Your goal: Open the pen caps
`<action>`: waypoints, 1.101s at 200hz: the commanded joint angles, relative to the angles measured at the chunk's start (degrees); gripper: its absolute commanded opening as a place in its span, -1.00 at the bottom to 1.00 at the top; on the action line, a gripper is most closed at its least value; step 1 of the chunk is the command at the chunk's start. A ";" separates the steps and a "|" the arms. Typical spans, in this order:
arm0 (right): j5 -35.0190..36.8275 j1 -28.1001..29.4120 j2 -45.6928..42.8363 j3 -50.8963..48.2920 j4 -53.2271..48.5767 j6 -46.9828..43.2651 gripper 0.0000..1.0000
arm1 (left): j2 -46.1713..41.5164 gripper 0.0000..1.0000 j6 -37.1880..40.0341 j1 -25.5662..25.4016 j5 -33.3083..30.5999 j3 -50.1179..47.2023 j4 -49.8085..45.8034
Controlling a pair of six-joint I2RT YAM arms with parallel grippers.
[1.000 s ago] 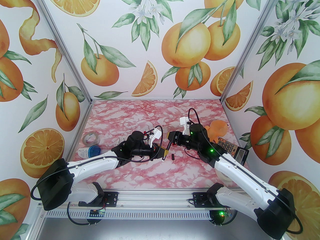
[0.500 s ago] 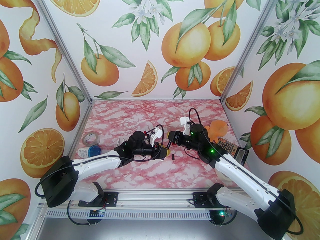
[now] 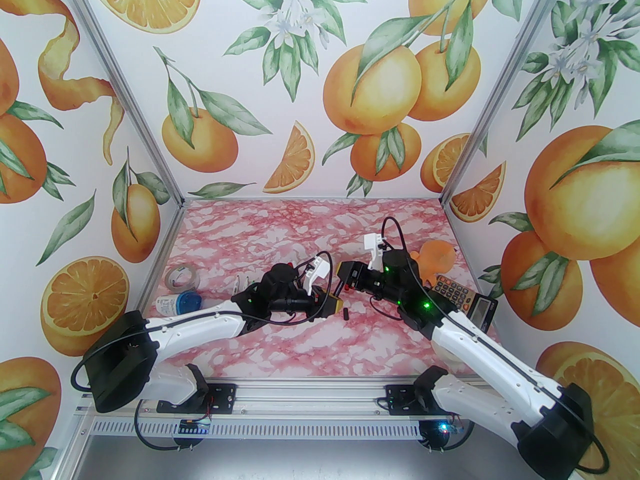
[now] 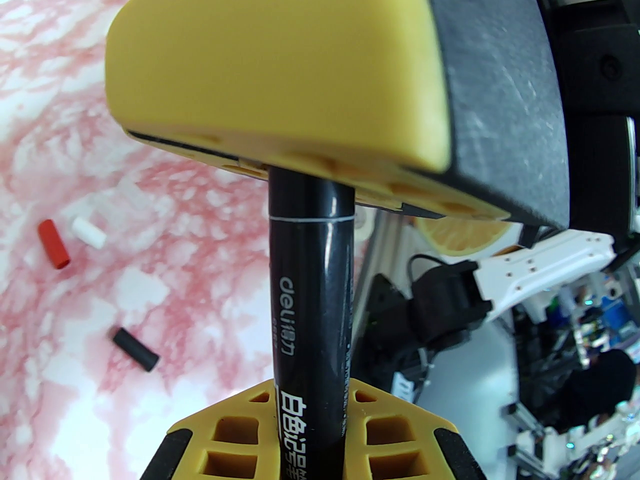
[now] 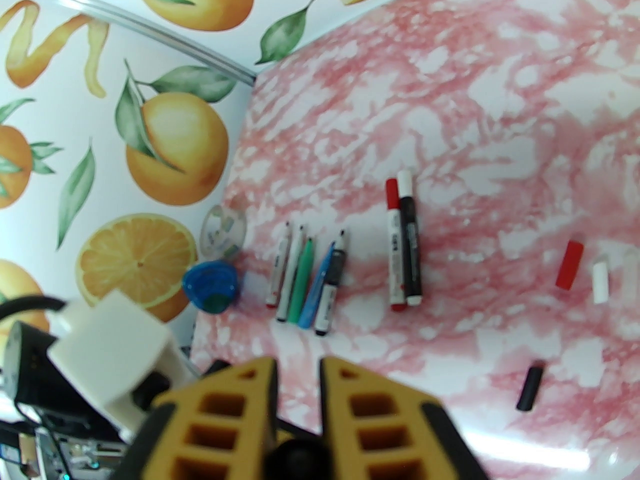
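Pink-marbled table [image 3: 300, 228], top view: black cap [image 3: 346, 313] lies loose. The left gripper [image 3: 334, 304] is just left of it and the right gripper [image 3: 342, 282] just behind.

Left wrist: left gripper clenched on black pen [image 4: 310, 288], whose far end enters the right gripper. Red cap [image 4: 54, 244] and white cap [image 4: 88, 231] lie near the black cap.

Right wrist: right gripper clamped on the pen's end. Five pens [image 5: 302, 280] and a pair of pens [image 5: 411, 248] lie well left of the black cap.

Left end effector [image 3: 334, 304] and right end effector [image 3: 341, 288] nearly touch; a black pen cap [image 3: 345, 313] lies just beside.
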 commanded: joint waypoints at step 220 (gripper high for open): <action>-1.49 -12.91 -1.38 1.52 9.70 -2.82 -0.82 | -6.09 -1.00 3.12 -0.76 0.23 -1.66 -4.36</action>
